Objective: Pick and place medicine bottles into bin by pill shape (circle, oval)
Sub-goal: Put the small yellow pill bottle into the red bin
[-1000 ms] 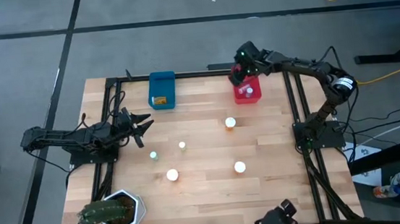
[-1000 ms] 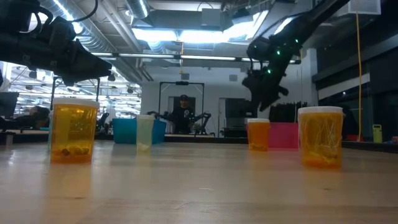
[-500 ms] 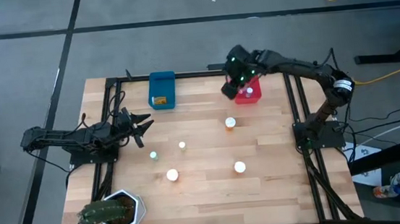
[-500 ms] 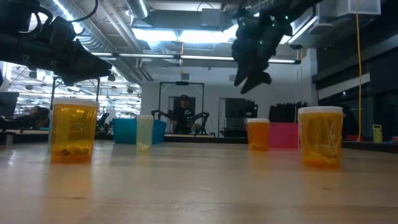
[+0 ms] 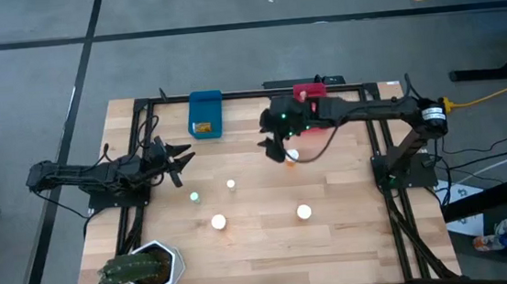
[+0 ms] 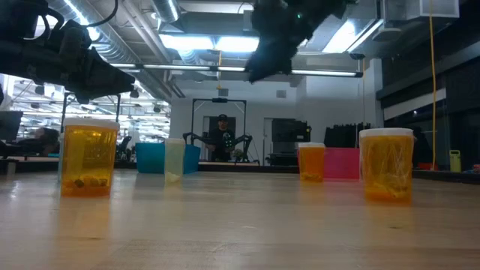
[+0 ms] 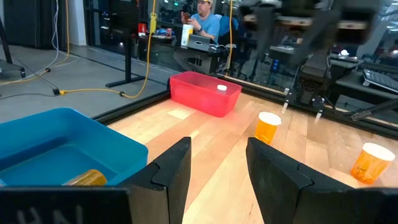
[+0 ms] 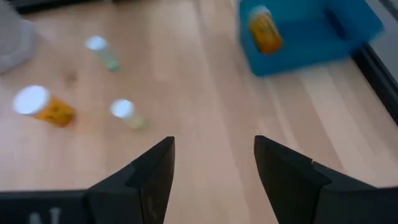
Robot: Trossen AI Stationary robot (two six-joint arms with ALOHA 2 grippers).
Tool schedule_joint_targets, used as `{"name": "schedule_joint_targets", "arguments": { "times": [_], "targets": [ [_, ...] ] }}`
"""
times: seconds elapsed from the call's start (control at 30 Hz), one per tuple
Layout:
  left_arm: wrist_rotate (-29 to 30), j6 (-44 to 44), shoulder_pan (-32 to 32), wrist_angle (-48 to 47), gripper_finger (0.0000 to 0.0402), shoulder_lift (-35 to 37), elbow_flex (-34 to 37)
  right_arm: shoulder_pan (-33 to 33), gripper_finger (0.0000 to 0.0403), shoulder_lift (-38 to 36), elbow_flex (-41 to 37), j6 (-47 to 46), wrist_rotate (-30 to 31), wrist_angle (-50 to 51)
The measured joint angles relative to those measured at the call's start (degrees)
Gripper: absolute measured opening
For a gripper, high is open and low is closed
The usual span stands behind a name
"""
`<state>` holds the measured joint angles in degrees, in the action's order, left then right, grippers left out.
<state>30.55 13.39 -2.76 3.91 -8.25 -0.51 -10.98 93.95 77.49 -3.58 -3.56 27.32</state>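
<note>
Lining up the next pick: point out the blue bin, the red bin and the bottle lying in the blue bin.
blue bin point(image 5: 204, 104): high view, bare floor near its far wall.
red bin point(image 7: 198, 94): left wrist view, its near side wall.
bottle in the blue bin point(image 8: 265, 30): right wrist view, its amber body.

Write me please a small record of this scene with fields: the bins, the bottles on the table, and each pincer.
blue bin: far side of table, one amber bottle lying inside
red bin: far side, right of the blue one, something small and white inside
bottles standing on table: five, white caps; amber bottle nearest the right pincer
right pincer: open, empty, in the air beside that amber bottle
left pincer: open, empty, waiting at the left side
plant pot: near left corner
</note>
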Motion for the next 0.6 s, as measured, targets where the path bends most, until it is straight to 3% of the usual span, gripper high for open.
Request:
{"name": "schedule_joint_targets", "arguments": {
  "times": [0.27,0.6],
  "targets": [
    [0.0,0.0,0.0,0.0,0.0147,0.0,0.0,5.3,0.0220,1.3,0.0,2.6,0.0,-9.5],
    [-0.1,0.0,0.0,0.0,0.0147,0.0,0.0,8.5,0.0220,14.5,0.0,0.9,0.0,-17.1]
  ]
}}
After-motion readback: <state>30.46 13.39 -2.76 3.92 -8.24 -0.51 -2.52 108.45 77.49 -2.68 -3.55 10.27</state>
